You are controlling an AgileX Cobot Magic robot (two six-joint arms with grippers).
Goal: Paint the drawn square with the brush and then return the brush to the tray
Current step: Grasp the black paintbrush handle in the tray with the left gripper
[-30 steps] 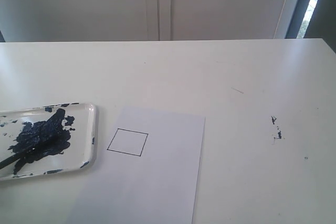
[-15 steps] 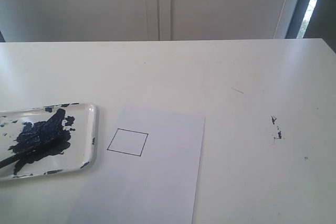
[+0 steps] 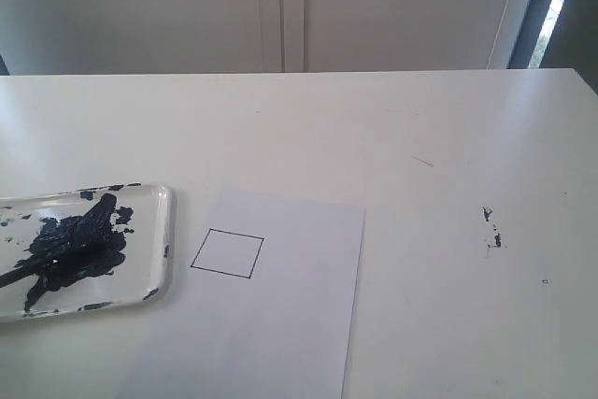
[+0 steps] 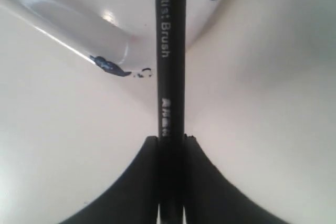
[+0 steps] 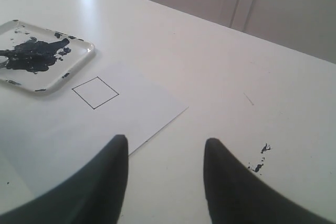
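The drawn square (image 3: 227, 253) is a thin black outline with a plain white inside, on a white paper sheet (image 3: 280, 324). To its left lies the tray (image 3: 164, 231), smeared with dark navy paint. The brush (image 3: 37, 268) rests slanted across that blotch, its handle running off the left edge. In the left wrist view my left gripper (image 4: 170, 139) is shut on the black brush (image 4: 170, 51) handle, close to the tray (image 4: 121, 45) rim. My right gripper (image 5: 165, 142) is open and holds nothing, hovering well away from the square (image 5: 95, 92) and the tray (image 5: 79, 59).
Dried paint specks (image 3: 491, 231) mark the white tabletop right of the paper, also near my right fingers as specks (image 5: 260, 161). A pale wall stands behind the table's far edge (image 3: 299, 73).
The brush has shifted slightly within the tray, its handle end now a little higher in the exterior view. The paper, the square and the right gripper have not moved.
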